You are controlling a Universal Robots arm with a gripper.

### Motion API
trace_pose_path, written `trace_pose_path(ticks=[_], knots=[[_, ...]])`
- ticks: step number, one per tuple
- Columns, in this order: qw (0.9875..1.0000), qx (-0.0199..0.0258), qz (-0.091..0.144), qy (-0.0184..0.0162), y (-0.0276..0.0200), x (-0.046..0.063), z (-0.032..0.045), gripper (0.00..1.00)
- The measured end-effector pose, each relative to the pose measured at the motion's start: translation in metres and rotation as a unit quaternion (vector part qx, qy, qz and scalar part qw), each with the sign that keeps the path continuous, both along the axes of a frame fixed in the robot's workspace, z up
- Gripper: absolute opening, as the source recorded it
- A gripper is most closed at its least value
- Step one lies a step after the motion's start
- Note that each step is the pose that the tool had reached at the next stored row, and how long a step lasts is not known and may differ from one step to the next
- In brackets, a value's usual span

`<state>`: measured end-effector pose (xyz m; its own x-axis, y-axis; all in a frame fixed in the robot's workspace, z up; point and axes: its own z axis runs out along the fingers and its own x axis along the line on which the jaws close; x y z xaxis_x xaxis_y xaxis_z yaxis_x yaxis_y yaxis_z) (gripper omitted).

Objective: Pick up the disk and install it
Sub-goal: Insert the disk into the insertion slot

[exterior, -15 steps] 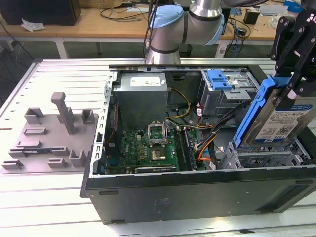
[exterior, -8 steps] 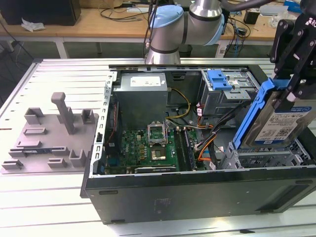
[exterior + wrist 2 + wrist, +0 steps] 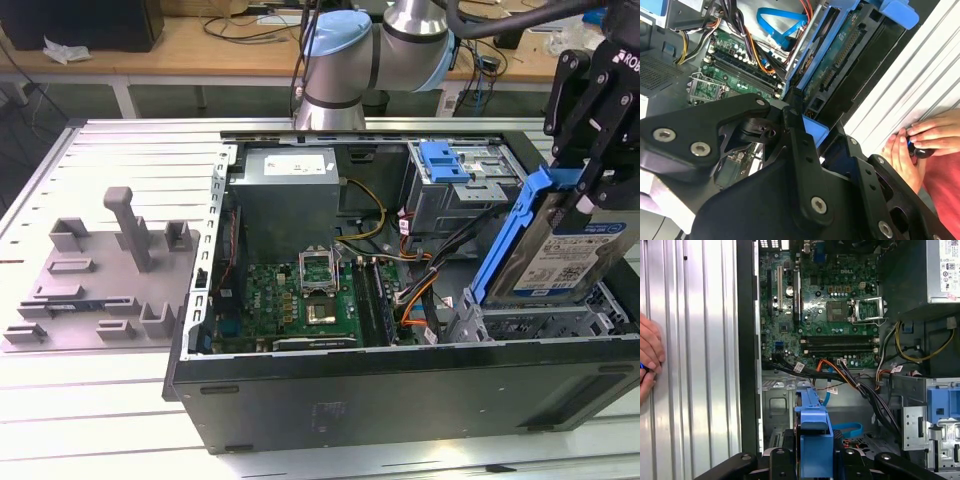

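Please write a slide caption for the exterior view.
The tool holds the disk, tilted, over the open computer case.

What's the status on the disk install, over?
Gripper shut on the disk. Disk tilted above the drive bay, not seated. Cables beside the bay; a hand outside the case.

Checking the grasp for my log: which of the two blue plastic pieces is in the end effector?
The carrier bracket framing the disk, gripped tilted at the exterior view's right; the other blue piece, the latch, sits free atop the drive cage.
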<state>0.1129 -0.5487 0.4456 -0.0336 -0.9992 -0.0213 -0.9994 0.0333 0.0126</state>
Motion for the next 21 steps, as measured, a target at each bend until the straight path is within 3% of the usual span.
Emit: trace_pose_path(ticks=[21], knots=[[1.0, 0.0, 0.0, 0.0, -0.0003, 0.001, -0.02, 0.36]])
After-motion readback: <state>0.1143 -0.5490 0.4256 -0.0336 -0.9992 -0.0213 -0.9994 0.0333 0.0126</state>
